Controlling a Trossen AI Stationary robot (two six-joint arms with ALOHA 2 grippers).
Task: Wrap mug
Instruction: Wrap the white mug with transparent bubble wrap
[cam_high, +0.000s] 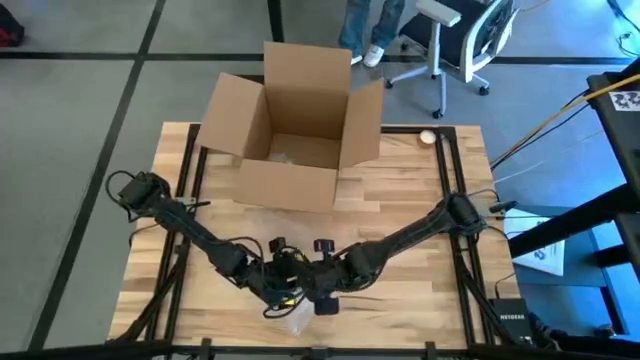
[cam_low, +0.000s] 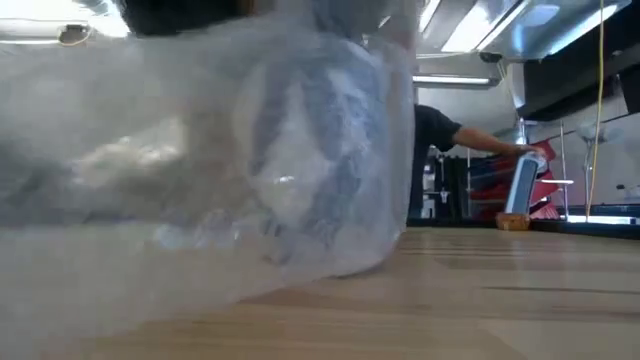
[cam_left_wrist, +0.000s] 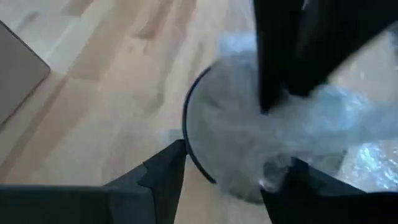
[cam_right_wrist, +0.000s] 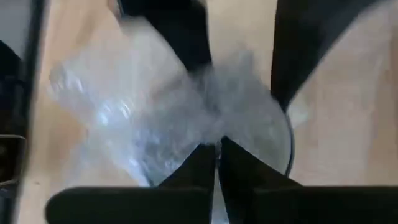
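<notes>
The mug (cam_left_wrist: 214, 134), grey with a dark rim, sits near the table's front edge under clear bubble wrap (cam_right_wrist: 118, 106), which fills the left of the low view (cam_low: 200, 170). My left gripper (cam_left_wrist: 230, 180) is open, with one finger on either side of the wrapped mug. My right gripper (cam_right_wrist: 217, 152) meets it from the other side and is shut on the wrap. In the high view both grippers, left (cam_high: 285, 280) and right (cam_high: 322, 285), crowd together and hide the mug. A loose end of the wrap (cam_high: 296, 320) lies on the table just in front of them. My left gripper's fingers (cam_left_wrist: 168, 177) stand close against the wrapped mug, but I cannot tell whether they touch it. My right gripper pinches a gathered bunch of bubble wrap (cam_right_wrist: 214, 130) over the mug between its two fingers. How many layers it has does not show.
An open cardboard box (cam_high: 290, 130) stands at the back of the wooden table (cam_high: 420, 200), with a small round thing (cam_high: 428, 138) to its right. Beyond the table are an office chair (cam_high: 460, 40) and a person (cam_low: 440, 140).
</notes>
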